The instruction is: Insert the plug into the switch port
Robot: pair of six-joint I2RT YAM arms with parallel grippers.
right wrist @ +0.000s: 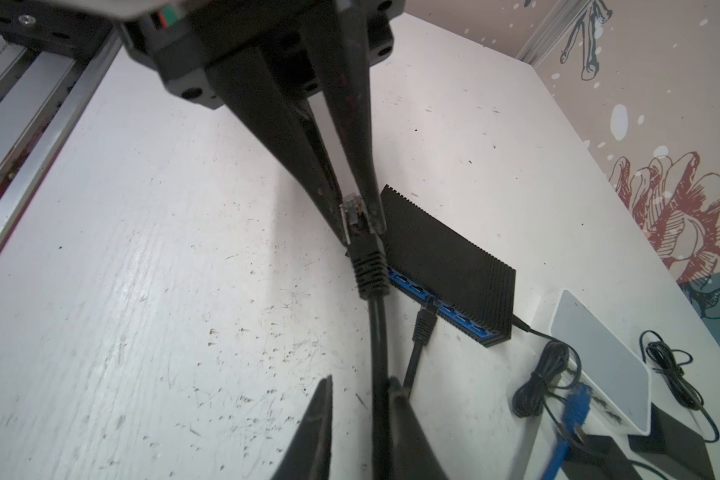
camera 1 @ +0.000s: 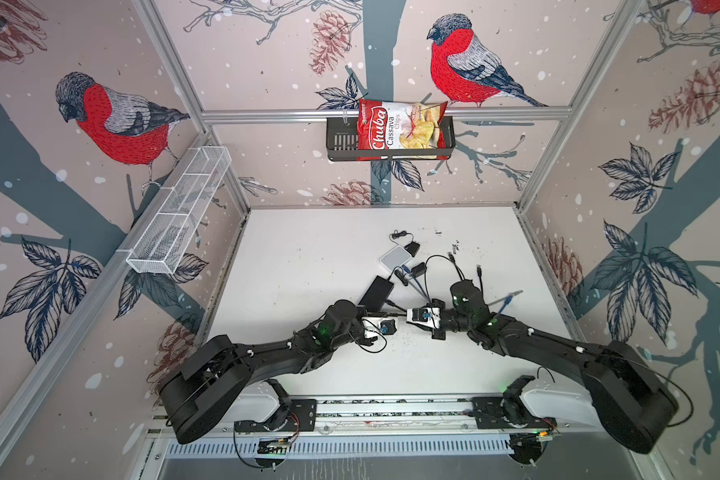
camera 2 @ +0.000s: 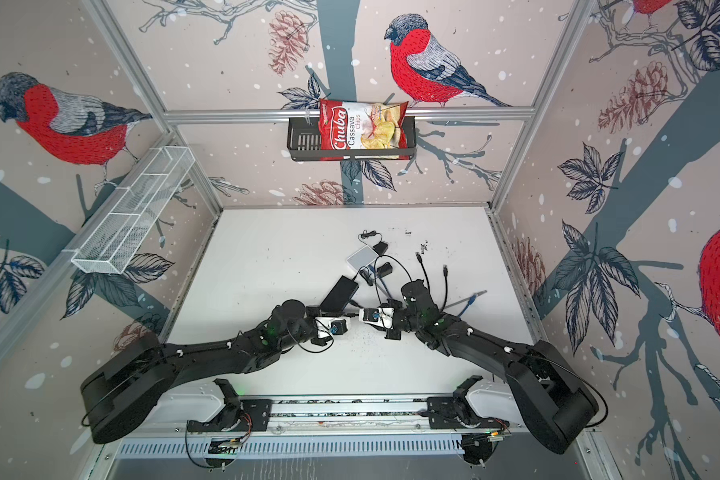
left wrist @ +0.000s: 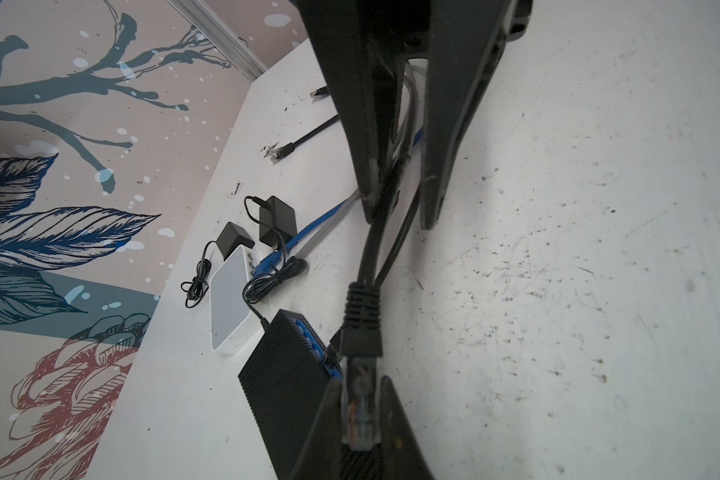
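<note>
Scuffed white table [right wrist: 184, 249]; we see left gripper [right wrist: 360, 235] clenched on plug [left wrist: 360, 415] near switch [right wrist: 445, 257], for aiming at port; right gripper [right wrist: 362, 380] jaws parted around cable [right wrist: 377, 345], guiding slack, we judge.

Only one printed thing can be read, and it shows in both top views: the chips bag [camera 1: 400, 129] [camera 2: 361, 129] in the black basket [camera 1: 338, 143] on the back wall. Its red panel carries the brand "Chuba" in white script. Beside that, on the pale part, stands "Cassava" in dark letters with "Chips" smaller in red (all turned sideways, reading upward). The print on the small green badge [camera 1: 364, 117] by the brand is too small to read.
</note>
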